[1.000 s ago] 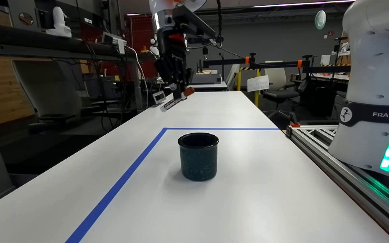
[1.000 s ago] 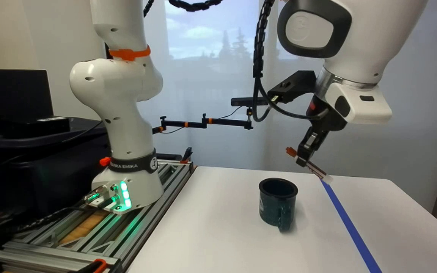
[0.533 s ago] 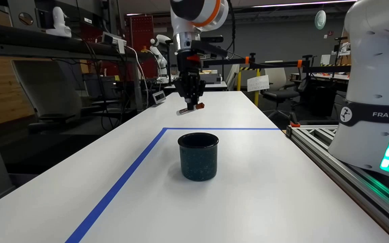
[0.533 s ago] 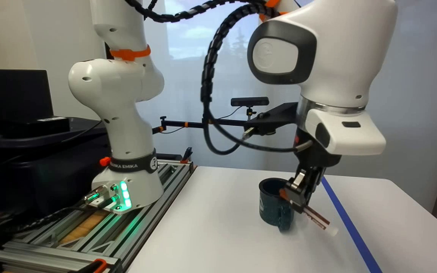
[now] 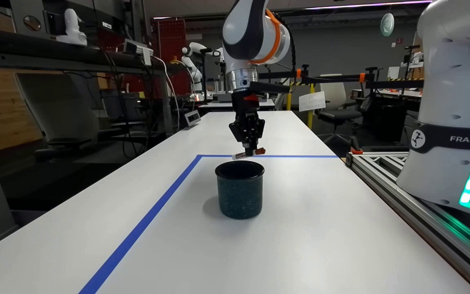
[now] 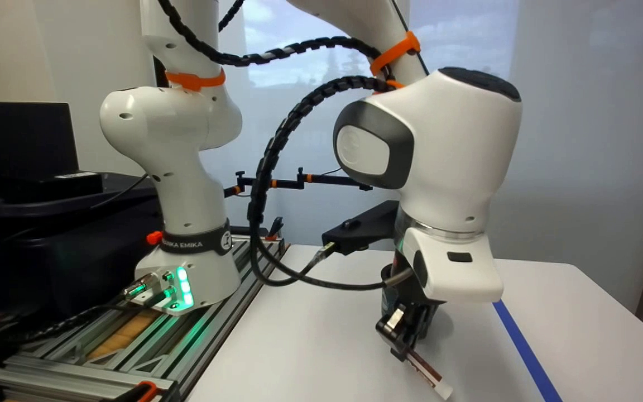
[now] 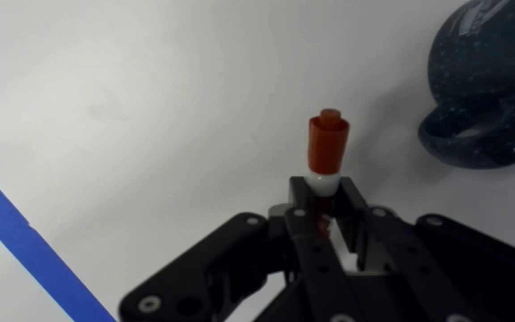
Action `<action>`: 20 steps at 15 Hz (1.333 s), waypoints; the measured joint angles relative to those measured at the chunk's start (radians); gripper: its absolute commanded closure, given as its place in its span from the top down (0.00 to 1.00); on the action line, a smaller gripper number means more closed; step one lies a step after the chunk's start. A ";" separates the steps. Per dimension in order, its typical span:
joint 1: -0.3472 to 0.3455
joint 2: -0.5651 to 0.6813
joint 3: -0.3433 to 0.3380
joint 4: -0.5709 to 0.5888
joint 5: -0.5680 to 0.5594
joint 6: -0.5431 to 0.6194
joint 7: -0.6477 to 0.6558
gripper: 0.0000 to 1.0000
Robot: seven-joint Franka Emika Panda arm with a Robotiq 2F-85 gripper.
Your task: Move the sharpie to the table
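The sharpie is a slim marker with an orange-red end (image 7: pixel 328 147) and a white and dark-red body. My gripper (image 7: pixel 323 188) is shut on it near the orange-red end. In both exterior views the gripper (image 5: pixel 251 152) (image 6: pixel 402 352) points down with the sharpie (image 5: pixel 240 156) (image 6: pixel 430 375) held across its fingertips, tilted, white end lower. It appears to be above the white table (image 5: pixel 308 237) (image 6: pixel 299 340), apart from it; the exact height is hard to tell. Part of the sharpie is hidden between the fingers.
A dark teal cup (image 5: pixel 240 196) stands upright on the table close to the gripper; its handle (image 7: pixel 476 147) faces the gripper. In an exterior view the arm mostly hides it. A blue tape line (image 5: pixel 149 216) (image 7: pixel 29 241) marks the table. A railed bench (image 6: pixel 254 262) borders the table.
My gripper has moved down with the sharpie, rightward in one exterior view and leftward in the other, and has swung from slanted to nearly upright. The cup has not moved.
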 measured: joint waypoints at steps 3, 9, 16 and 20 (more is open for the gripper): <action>-0.001 0.045 0.005 -0.006 0.007 0.026 -0.029 0.05; -0.024 0.093 0.038 -0.003 0.045 0.030 -0.103 0.59; -0.033 0.007 0.089 0.047 0.091 -0.118 -0.210 1.00; -0.002 -0.132 0.095 0.094 0.061 -0.335 -0.243 1.00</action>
